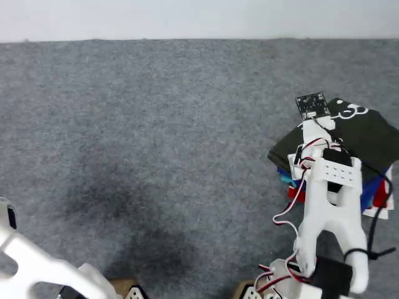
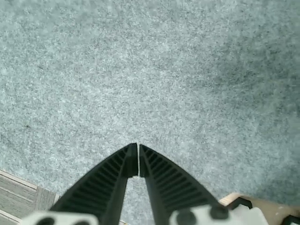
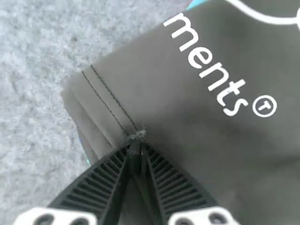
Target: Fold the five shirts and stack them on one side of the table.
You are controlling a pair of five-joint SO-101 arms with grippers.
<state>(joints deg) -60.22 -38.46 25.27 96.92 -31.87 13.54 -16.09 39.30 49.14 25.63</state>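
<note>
Grey, felt-like carpet cloth (image 1: 156, 124) across the whole table, with a pale wall strip (image 1: 187, 18) along the top edge of the high view. At the right edge of that frame, around mid-height, a stack of folded shirts (image 1: 377, 190): dark olive shirt (image 1: 368, 140) of smooth cloth with white print on top, with blue, red, teal and white layers peeking out beneath along the lower side. Over the stack's left part, stretched up from the bottom edge, the white plastic right arm (image 1: 327, 205) with red, white and black wires and a small dark circuit board (image 1: 312, 106) at its far end. Seen from the right wrist, black ribbed right claw (image 3: 137, 147) closed on the dark olive shirt, tips pinched on a small pucker of cloth at the double-stitched hem, near one folded corner. Grey carpet just beyond that corner, and a sliver of teal cloth under the edge. In the lower left corner of the high view, the white left arm (image 1: 37, 265), well apart from the stack. Seen from the left wrist, black ribbed left claw (image 2: 138, 147) closed with tips touching, above bare grey carpet. A strip of grey plank floor (image 2: 14, 194) and a tan wooden piece (image 2: 267, 206) at the margins. Faint dark shadow (image 1: 118, 212) on the carpet in the lower-left part of the high view, between the two arms.
</note>
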